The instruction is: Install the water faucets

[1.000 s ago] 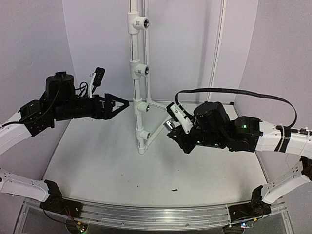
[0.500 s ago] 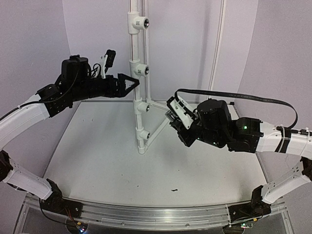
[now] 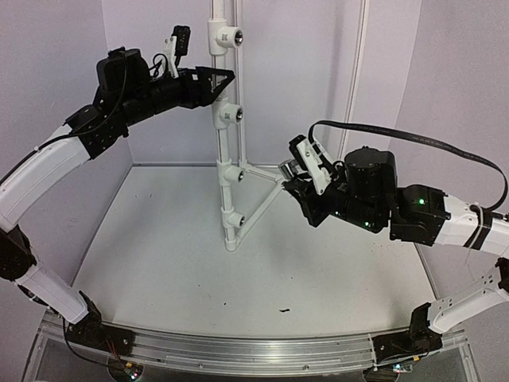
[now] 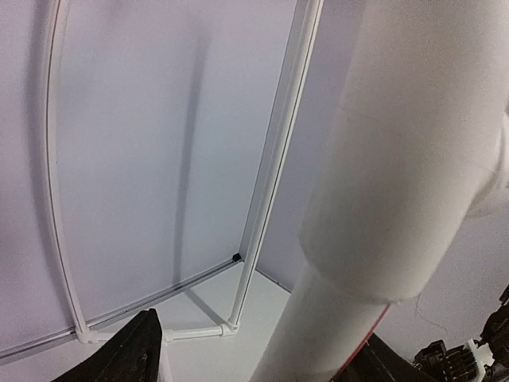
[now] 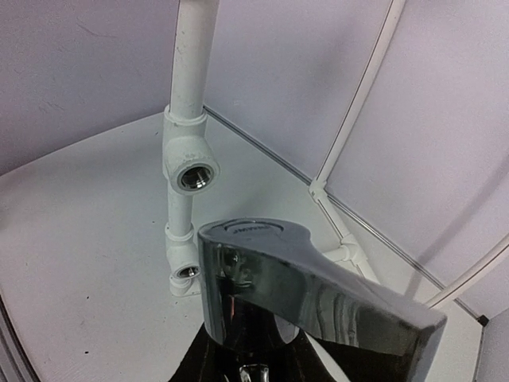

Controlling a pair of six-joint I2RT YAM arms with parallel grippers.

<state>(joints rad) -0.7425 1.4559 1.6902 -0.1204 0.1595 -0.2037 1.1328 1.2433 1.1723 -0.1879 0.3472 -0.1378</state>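
Top view: the left arm reaches up high and across, with the left gripper (image 3: 219, 79) at the upright white pipe (image 3: 225, 143) between its two upper fittings. The right arm is bent low over the table (image 3: 159, 263), its right gripper (image 3: 293, 177) clenched on a chrome faucet (image 3: 288, 168) right of the pipe and apart from it. Left wrist view: jaws released, astride the pipe, one finger (image 4: 135, 354) clear of it, can't tell if the other touches. Right wrist view: the faucet's flat lever fills the foreground above the dark fingers, facing an open threaded fitting (image 5: 191, 163) well apart.
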